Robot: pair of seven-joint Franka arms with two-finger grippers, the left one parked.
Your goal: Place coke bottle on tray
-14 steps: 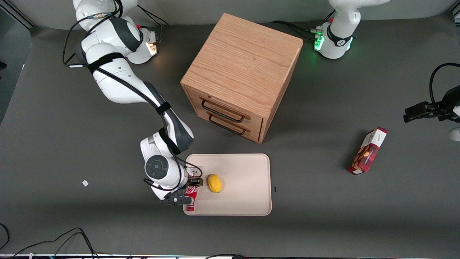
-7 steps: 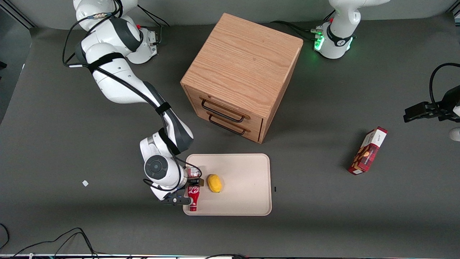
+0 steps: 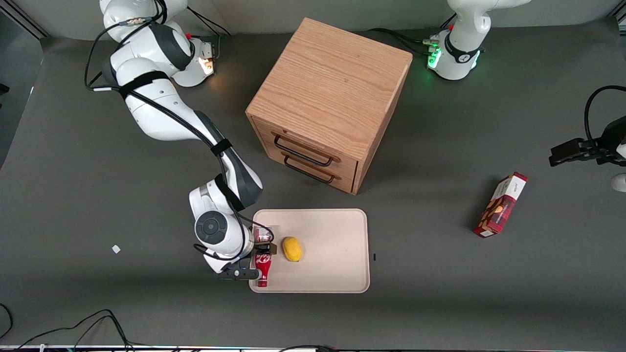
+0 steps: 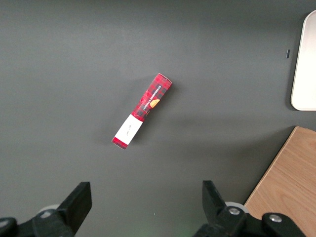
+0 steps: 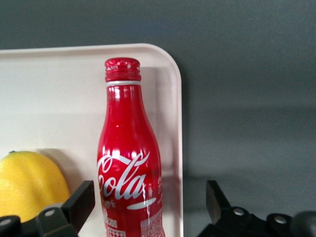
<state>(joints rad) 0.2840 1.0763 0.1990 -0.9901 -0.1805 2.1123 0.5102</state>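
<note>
The red coke bottle [image 3: 263, 268] lies flat on the cream tray [image 3: 332, 244], along the tray's edge toward the working arm's end, with its red cap pointing to the front camera. My right gripper [image 3: 254, 261] hovers low over the bottle's body, open, with a finger on each side. In the right wrist view the bottle [image 5: 129, 168] lies between the two dark fingers [image 5: 81, 200] with a gap on both sides, and the tray [image 5: 59, 89] shows under it.
A yellow lemon [image 3: 292, 248] lies on the tray close beside the bottle. A wooden drawer cabinet [image 3: 327, 102] stands farther from the front camera than the tray. A red snack box [image 3: 501, 204] lies toward the parked arm's end of the table.
The gripper's fingers have opened and let go of the bottle. The bottle has settled a little farther onto the tray, and the outer finger has moved away from it.
</note>
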